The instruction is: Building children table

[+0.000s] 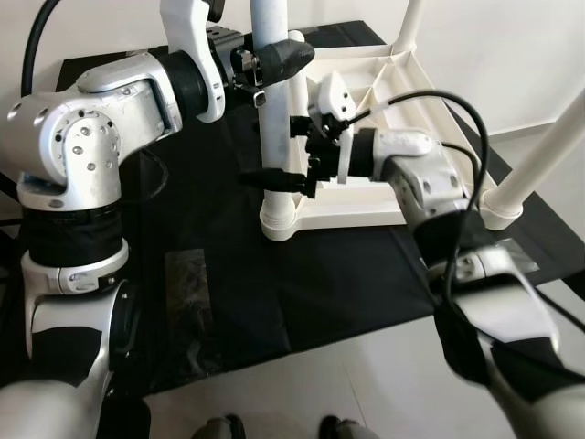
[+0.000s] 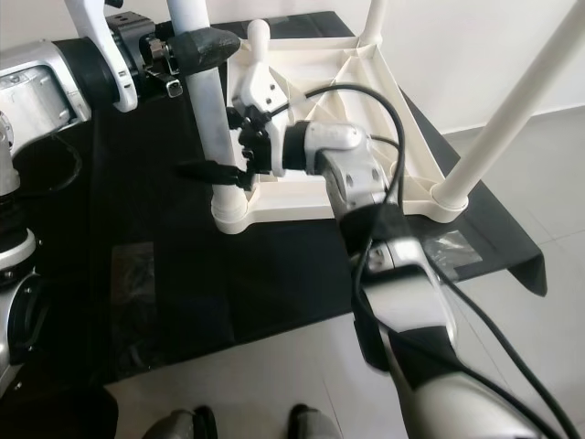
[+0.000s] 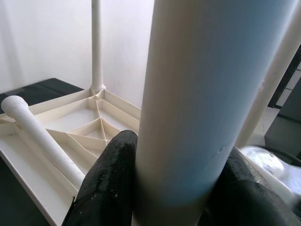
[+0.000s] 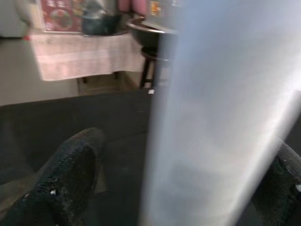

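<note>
In the left eye view, the white plastic children's table top [image 1: 366, 206] lies upside down on a black cloth mat [image 1: 274, 293], its ribbed underside up, and a smooth white round plastic leg [image 1: 274, 119] stands upright in the corner socket [image 1: 279, 219] nearest the robot. The left gripper [image 1: 274, 59] pinches this leg high up, its black fingers wrapped around the tube, while the right gripper [image 1: 297, 178] is open around it lower down. Two further white legs [image 1: 539, 165] rise from other corners. In the right eye view the same scene shows the right gripper's fingers [image 2: 206, 170] reaching across the leg lower down, and a loose white leg [image 2: 260, 46] lies in the tray of the underside. In the left wrist view the matte, slightly scuffed tube passes between two textured black rubber pads [image 3: 110, 183], which press on it from both sides; the thin stiffening ribs [image 3: 101, 132] of the table top meet in a web beyond. In the right wrist view the leg is a blurred pale column between two knobbly black fingertips [image 4: 70, 174], open around it. The risk I judge from here: the slick round plastic may twist or slip in the pads, or the leg may be pushed off-axis and jam or pop from the socket, shifting the light table top on the cloth.
</note>
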